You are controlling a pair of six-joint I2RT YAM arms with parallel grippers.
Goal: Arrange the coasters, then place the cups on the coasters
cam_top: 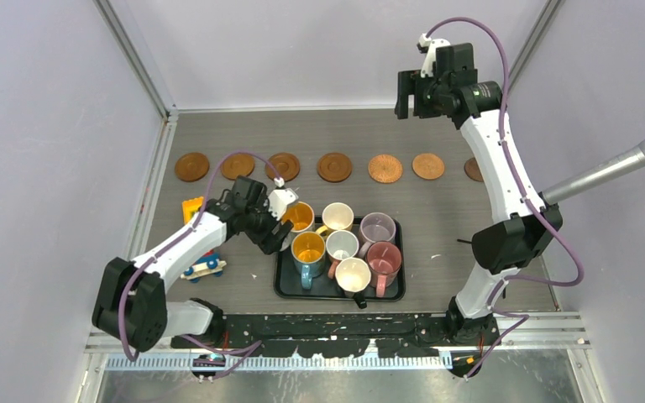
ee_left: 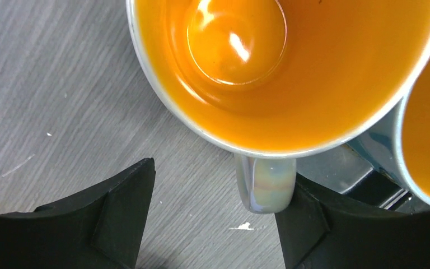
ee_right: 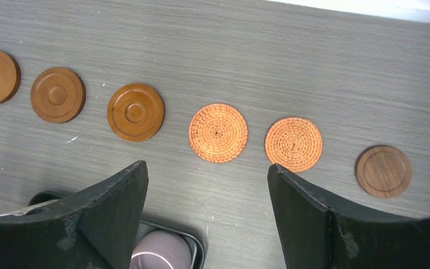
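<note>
Seen from my remote desk: the grey table (cam_top: pixel 437 134) holds a black tray (cam_top: pixel 279 284) just right of my left claw (ee_left: pixel 221 185), with most of the cups (cam_top: pixel 353 273) crowded into it.

My right claw (ee_right: pixel 207 168) hangs high over the table's far side, its fingers spread wide with nothing between them. Below and ahead of it the coasters (ee_right: pixel 136 111) lie flat in a row, none touching. Three ringed wooden ones are to its left, two woven coasters (ee_right: pixel 218 133) are straight ahead, and a dark coaster (ee_right: pixel 383 171) is off to its right.

The left claw sits low with its fingers apart. Directly ahead of it a white cup (ee_left: pixel 280 73) with an orange inside stands upright at the tray's edge. Its handle (ee_left: pixel 266 185) points back between the fingers, hard by the right one and well clear of the left, and nothing is clamped. A blue cup (ee_left: pixel 425 145) shows at the claw's right.
</note>
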